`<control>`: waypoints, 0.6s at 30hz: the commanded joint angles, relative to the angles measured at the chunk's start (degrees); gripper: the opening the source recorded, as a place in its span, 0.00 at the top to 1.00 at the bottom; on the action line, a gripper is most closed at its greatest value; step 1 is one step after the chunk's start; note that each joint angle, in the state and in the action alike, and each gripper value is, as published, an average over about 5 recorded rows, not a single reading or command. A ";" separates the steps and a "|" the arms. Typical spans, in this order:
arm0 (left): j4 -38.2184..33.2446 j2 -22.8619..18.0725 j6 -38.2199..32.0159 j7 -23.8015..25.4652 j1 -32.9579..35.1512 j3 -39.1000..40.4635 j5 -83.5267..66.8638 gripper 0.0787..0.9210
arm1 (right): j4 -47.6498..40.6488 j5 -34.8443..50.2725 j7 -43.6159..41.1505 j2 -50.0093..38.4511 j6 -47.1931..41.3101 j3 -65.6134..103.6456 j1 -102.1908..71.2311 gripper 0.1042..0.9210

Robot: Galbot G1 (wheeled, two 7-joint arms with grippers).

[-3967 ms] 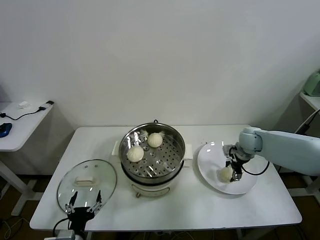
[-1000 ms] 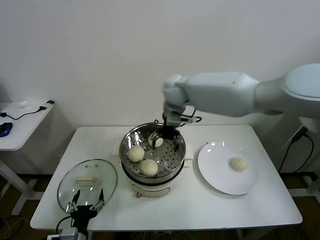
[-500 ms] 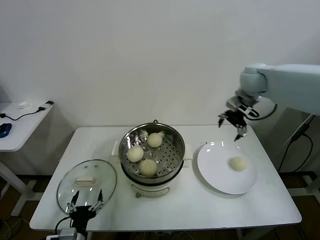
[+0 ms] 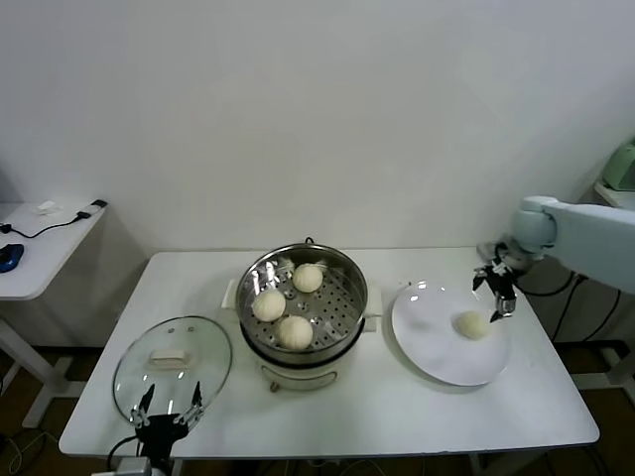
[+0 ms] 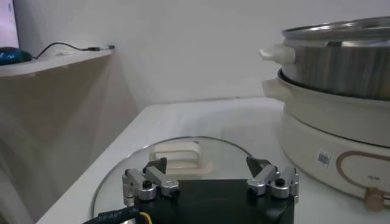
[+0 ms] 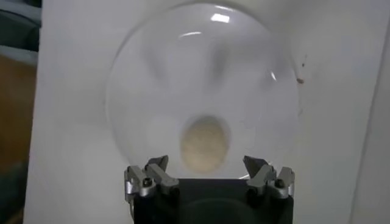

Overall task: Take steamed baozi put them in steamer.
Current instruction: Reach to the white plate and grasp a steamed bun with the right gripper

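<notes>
The right end effector (image 4: 498,288) is now hanging just above the far right edge of the plate (image 4: 427,342), having swung back across from the steamer (image 4: 303,297). Its fingers are spread wide and holding nothing; the right wrist view shows the last bun (image 6: 205,142) lying on the plate straight ahead between the two open fingertips. A third bun is sitting in the steamer that was not there a few seconds ago, so three buns (image 4: 295,331) are resting on the perforated tray (two toward the left, one at the back) and only one is left on the plate (image 6: 152,91).

That leaves the task three quarters done, by my reading, with the arm lining up for the final pick.

The last bun (image 4: 473,324) is lying right of the plate's centre, near the end effector but not touching it. It is a smooth dome with almost no direction to it. In the right wrist view it looks slightly oval, its longer side running away from the end effector and between the fingers, so they would close across its narrower width.

The left end effector (image 4: 169,412) is idling at the near left edge of the tabletop (image 4: 397,416), fingers released, beside the glass lid (image 5: 177,161).
</notes>
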 commanded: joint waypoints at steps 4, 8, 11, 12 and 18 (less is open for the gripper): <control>0.39 -0.01 -0.23 0.00 0.17 0.06 0.22 0.12 | -8.01 -4.58 1.68 1.26 -3.52 10.63 -13.43 0.12; 0.54 -0.01 -0.25 0.00 0.03 0.21 0.25 0.12 | -8.87 -5.50 1.92 1.85 -3.53 10.97 -13.87 0.12; 0.53 -0.01 -0.24 0.00 0.02 0.33 0.28 0.12 | -9.34 -5.87 1.96 2.22 -3.56 11.16 -14.20 0.12; 0.52 -0.01 -0.24 0.00 0.03 0.36 0.28 0.12 | -9.49 -5.92 2.02 2.34 -3.59 11.28 -14.35 0.12; 0.38 0.10 -0.27 -0.03 0.14 0.34 0.29 0.12 | -10.15 -6.51 2.26 2.74 -3.57 12.35 -14.84 0.21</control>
